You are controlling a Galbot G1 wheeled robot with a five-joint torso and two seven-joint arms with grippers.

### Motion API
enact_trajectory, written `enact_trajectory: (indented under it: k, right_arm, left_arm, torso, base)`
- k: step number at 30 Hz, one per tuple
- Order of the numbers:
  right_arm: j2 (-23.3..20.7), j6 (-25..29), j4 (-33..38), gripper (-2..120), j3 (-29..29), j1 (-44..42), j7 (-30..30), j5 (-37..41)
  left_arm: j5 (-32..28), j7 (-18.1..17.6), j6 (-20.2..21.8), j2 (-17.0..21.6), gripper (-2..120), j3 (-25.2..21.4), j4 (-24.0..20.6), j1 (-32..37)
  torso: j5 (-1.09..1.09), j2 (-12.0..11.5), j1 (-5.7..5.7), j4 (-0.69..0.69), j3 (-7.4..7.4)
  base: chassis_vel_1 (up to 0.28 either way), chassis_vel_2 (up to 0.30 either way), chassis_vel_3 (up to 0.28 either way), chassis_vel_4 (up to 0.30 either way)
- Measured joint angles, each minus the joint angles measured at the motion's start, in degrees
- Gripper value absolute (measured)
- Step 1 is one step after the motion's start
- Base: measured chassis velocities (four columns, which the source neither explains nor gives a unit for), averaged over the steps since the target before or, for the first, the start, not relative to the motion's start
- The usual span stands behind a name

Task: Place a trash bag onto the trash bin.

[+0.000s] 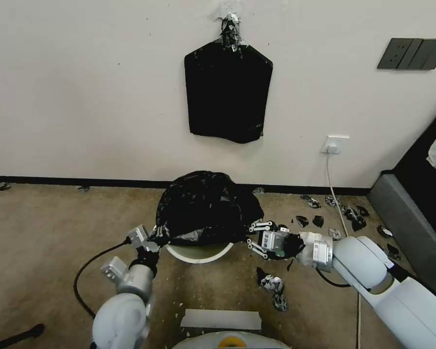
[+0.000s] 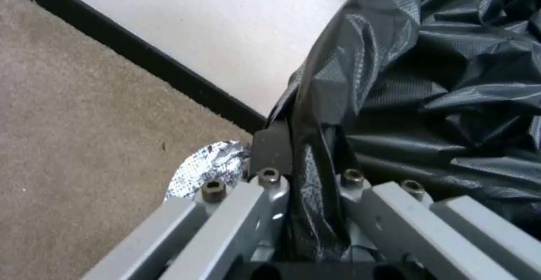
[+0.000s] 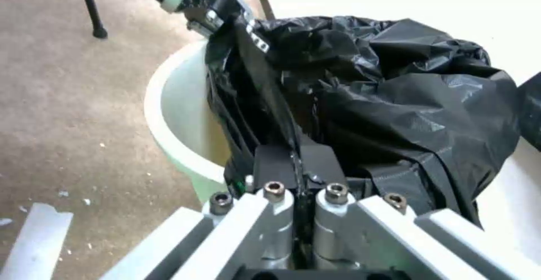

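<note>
The trash bag is a crinkled glossy black heap sitting on top of the cream-white trash bin, whose near rim shows below it. My left gripper is shut on the bag's left edge, and up close the film is pinched between its pads. At the bag's right edge my right gripper is shut on a fold. From that wrist, the bag bulges over the bin's rim, the gripper clamps the film, and the left gripper shows across the bin.
A flat black bag pack hangs on the wall. Torn black scraps litter the carpet at right and near my base. A white strip lies in front. A cord drops from a socket; grey furniture stands at right.
</note>
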Motion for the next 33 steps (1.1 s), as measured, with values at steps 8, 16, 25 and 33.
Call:
enact_trajectory:
  k: [8, 16, 25, 33]
  right_arm:
    - [-0.8, 0.3, 0.8, 0, -0.8, -1.3, -1.3, 3.0]
    - [-0.6, 1.7, 0.4, 0, -2.4, -3.5, -3.0, 2.0]
    - [0.7, 3.1, -1.6, 0, -2.6, -5.1, -3.9, -1.2]
    - [1.6, 4.6, -5.5, 0, -2.6, -4.8, -4.3, -3.8]
  left_arm:
    - [-1.2, -0.3, 0.5, -0.1, 4, -0.3, -0.3, -0.2]
    - [-2.4, -1.8, 0.9, -0.6, 4, -0.2, -1.4, -0.3]
    - [-4.9, -4.7, 3.9, -1.3, 4, 0.2, -3.4, -0.3]
    - [-6.7, -8.4, 8.6, -1.9, 4, 0.5, -6.8, 0.3]
  torso:
    - [0.00, 0.0, 0.00, 0.00, 0.00]
    - [0.00, 0.0, 0.00, 0.00, 0.00]
    - [0.00, 0.0, 0.00, 0.00, 0.00]
    - [0.00, 0.0, 0.00, 0.00, 0.00]
  base:
    - [0.000, 0.000, 0.000, 0.000]
    - [0.000, 0.000, 0.000, 0.000]
    - [0.000, 0.000, 0.000, 0.000]
    - [0.000, 0.000, 0.000, 0.000]
